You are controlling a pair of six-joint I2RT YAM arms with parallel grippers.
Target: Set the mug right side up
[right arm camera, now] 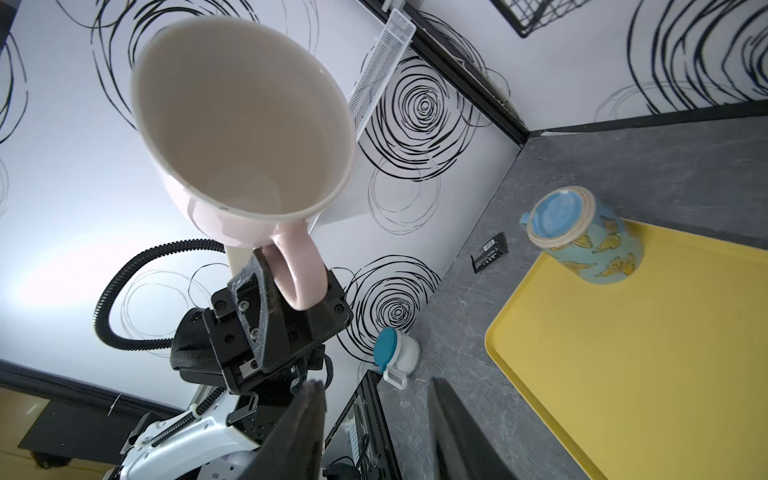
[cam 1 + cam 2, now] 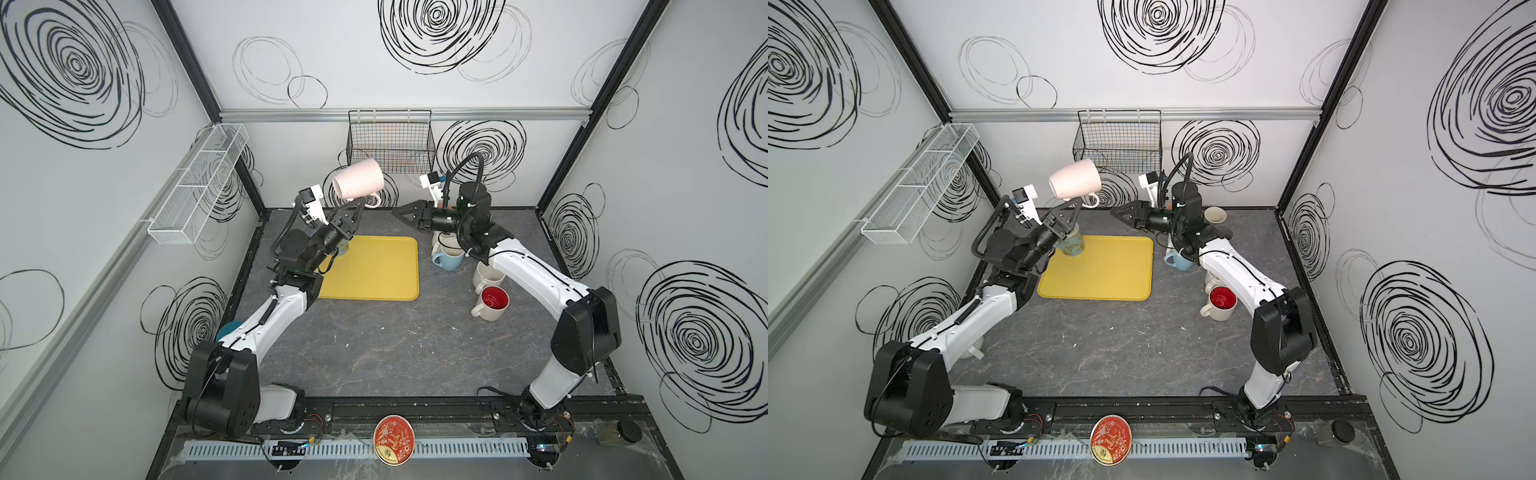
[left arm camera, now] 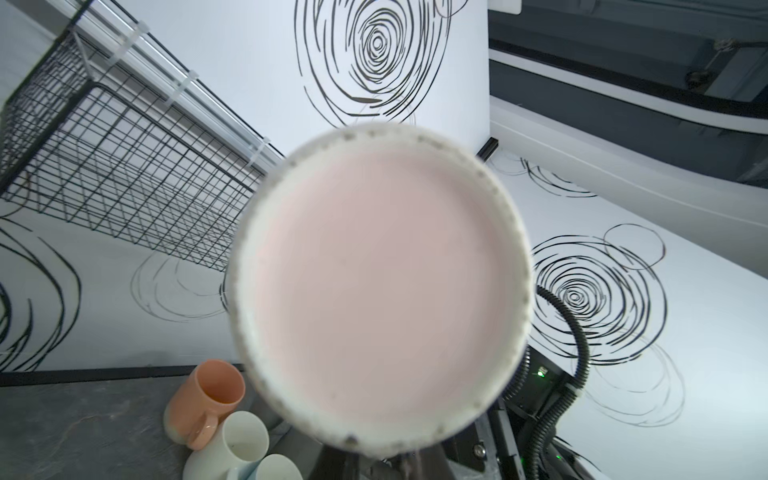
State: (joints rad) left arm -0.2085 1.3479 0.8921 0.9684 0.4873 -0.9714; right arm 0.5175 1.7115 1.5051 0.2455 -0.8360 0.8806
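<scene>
Mug (image 2: 358, 179), pale pink, is up in the air above the far left part of the desk (image 2: 395, 345). It lies on its side there, neither upside down nor upright. The left gripper (image 2: 360, 203) is clenched on its handle (image 2: 375, 201) from below. The left wrist view shows only its round base, and the right wrist view looks into its open mouth, which is turned to the right. The right gripper (image 2: 395, 212) hangs level just to the right of the mug, apart from it, its jaws parted and grasping nothing. Below, a yellow tray (image 2: 374, 270) lies flat on the desk with a butterfly cup (image 1: 582, 237) standing base-up at its far left corner. Several cups (image 2: 492, 303) stand upright to the right of the tray. A black wire basket (image 2: 390, 145) hangs on the far wall.
</scene>
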